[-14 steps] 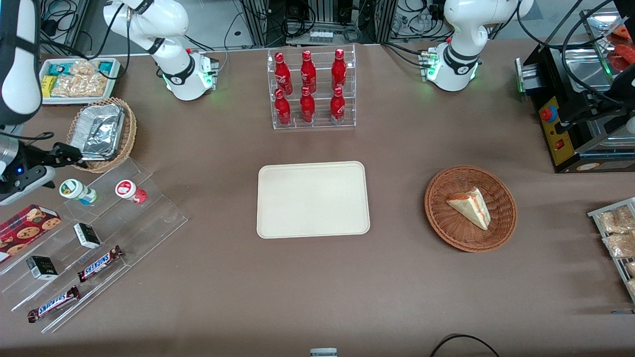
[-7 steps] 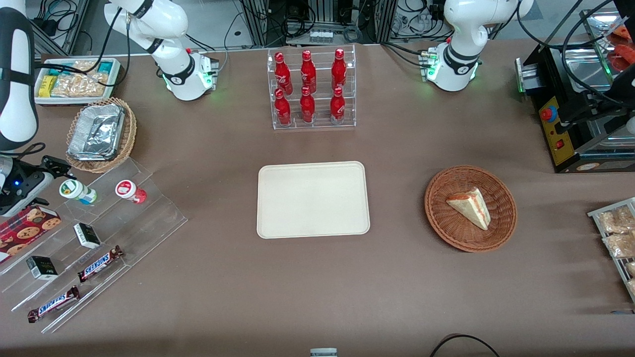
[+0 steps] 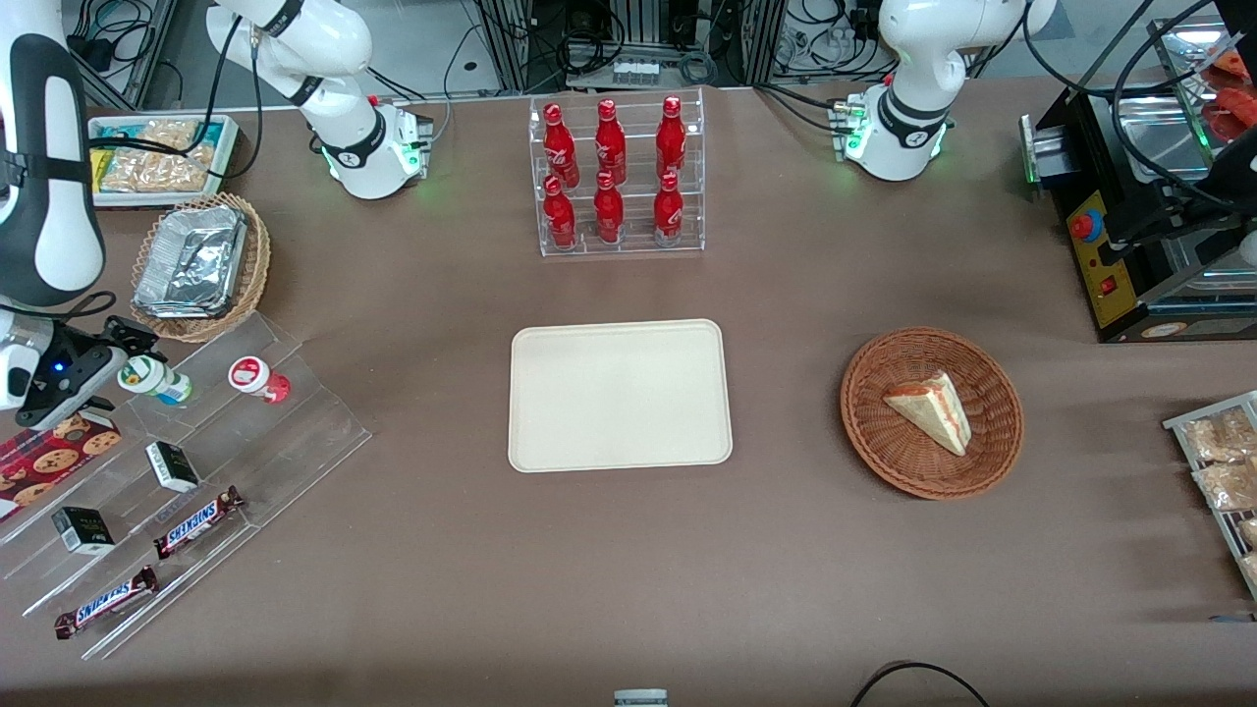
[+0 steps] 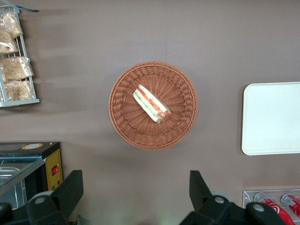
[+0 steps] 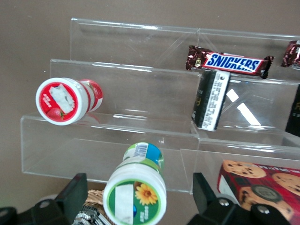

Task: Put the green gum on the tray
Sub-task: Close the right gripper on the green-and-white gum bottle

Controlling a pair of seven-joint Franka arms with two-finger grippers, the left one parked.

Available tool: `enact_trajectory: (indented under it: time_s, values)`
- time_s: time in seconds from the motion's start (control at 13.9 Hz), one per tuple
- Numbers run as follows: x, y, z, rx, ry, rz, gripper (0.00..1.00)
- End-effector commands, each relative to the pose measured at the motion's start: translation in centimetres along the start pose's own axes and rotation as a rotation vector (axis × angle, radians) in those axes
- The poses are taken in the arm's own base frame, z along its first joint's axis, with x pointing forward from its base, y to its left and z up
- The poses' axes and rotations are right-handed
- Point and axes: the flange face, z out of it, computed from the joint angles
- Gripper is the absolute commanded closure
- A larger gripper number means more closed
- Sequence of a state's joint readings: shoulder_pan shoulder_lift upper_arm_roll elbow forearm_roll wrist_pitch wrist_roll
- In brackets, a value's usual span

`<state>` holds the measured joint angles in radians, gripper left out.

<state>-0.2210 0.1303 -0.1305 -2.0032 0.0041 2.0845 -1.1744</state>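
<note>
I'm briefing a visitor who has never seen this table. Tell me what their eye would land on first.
Probably the six red bottles in their clear rack, farther from the front camera than the bare cream tray at mid-table. Next, the wicker basket holding a sandwich wedge, toward the parked arm's end. At the working arm's end, the open gripper straddles the green gum on the clear stepped shelf, beside a red-lidded bottle.

Legible text: "SNICKERS" in blue letters on the brown wrappers of two chocolate bars (image 3: 197, 521) (image 3: 106, 602) lying on the clear stepped rack (image 3: 295, 432). The print on the small dark box (image 5: 211, 99) cannot be read.
</note>
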Motion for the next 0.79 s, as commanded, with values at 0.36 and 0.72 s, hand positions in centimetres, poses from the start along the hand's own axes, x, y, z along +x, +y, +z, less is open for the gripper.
enact_trajectory:
  time_s: [0.36,0.72]
  values:
    - [-1.87,-0.49,1.5,-0.021,-0.031,-0.019,0.24]
    - [-1.36,-0.96,0.6,-0.017,-0.031,-0.013,1.0]
